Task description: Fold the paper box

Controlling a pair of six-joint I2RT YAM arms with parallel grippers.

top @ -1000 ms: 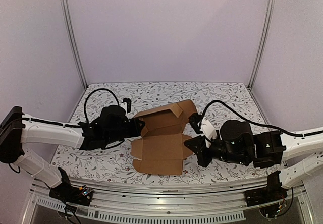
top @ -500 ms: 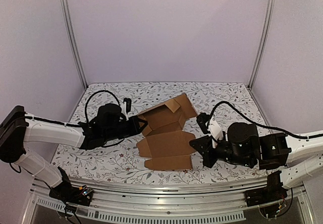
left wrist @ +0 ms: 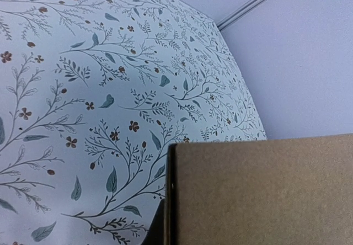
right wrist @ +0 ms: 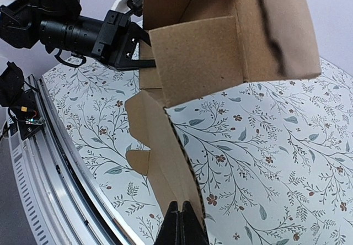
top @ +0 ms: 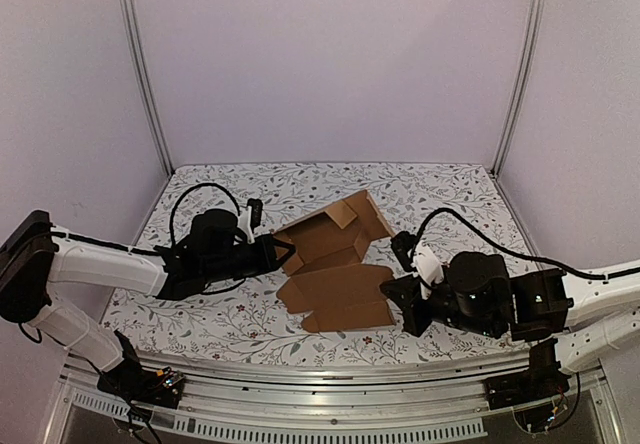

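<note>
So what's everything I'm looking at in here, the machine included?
paper box: one, plain brown, half-folded, mid-table between the grippers
tablecloth: one, white with a leafy floral print, covering the table
walls: pale lilac, behind and on both sides
frame posts: two, silver, at the back corners
rail: one, silver, along the near edge
cables: two, black, one looping over each arm
arms: two, white and black, reaching in from left and right
left gripper: one, black, shut on the box's left edge
right gripper: one, black, shut on its right flap
</note>
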